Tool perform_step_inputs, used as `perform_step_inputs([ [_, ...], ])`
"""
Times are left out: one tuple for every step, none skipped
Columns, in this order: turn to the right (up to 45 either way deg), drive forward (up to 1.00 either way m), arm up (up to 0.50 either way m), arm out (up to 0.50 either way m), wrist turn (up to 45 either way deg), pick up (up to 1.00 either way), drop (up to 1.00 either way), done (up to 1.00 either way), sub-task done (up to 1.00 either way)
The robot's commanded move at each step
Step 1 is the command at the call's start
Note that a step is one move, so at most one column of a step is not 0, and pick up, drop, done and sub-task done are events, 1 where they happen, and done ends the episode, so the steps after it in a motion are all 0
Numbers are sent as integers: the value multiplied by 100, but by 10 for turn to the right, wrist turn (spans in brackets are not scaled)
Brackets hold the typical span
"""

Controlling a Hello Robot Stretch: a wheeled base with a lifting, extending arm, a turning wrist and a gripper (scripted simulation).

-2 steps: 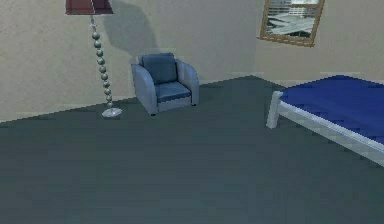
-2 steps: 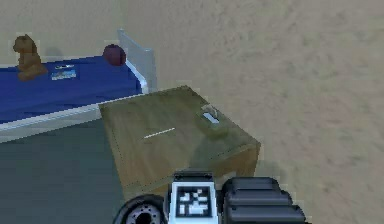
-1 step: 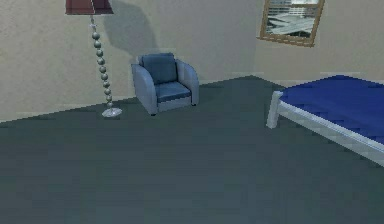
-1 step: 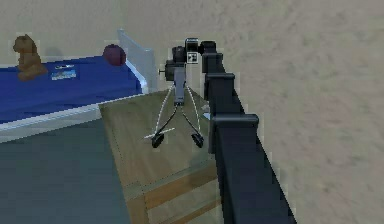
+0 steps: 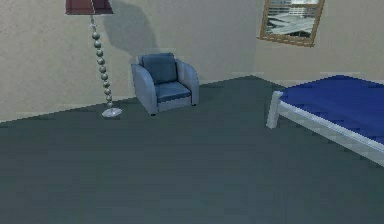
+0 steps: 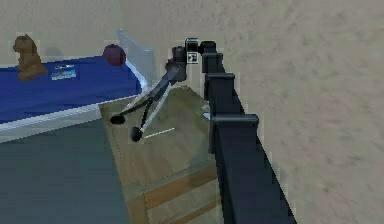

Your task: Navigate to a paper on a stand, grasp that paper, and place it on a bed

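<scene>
A wooden stand (image 6: 172,165) sits beside the blue-covered bed (image 6: 70,92) in the arm side view. A thin pale flat sliver (image 6: 158,134), possibly the paper, lies on its top. The dark arm rises from the bottom edge to two white marker squares. From there the gripper (image 6: 128,124) reaches down and left, its thin fingers (image 6: 150,100) ending over the stand top near the sliver. It holds nothing. In the forward view the bed (image 5: 340,105) stands at the right.
On the bed lie a brown teddy bear (image 6: 26,55), a dark red ball (image 6: 114,53) and a small flat item (image 6: 64,72). Ahead stand a blue armchair (image 5: 166,83) and a beaded floor lamp (image 5: 100,60) by the wall, with a framed window (image 5: 292,20) and open dark floor.
</scene>
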Motion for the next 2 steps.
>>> perform_step_inputs([
  [0,0,0,0,450,0,0,0,0],
  [0,0,0,0,450,0,0,0,0],
])
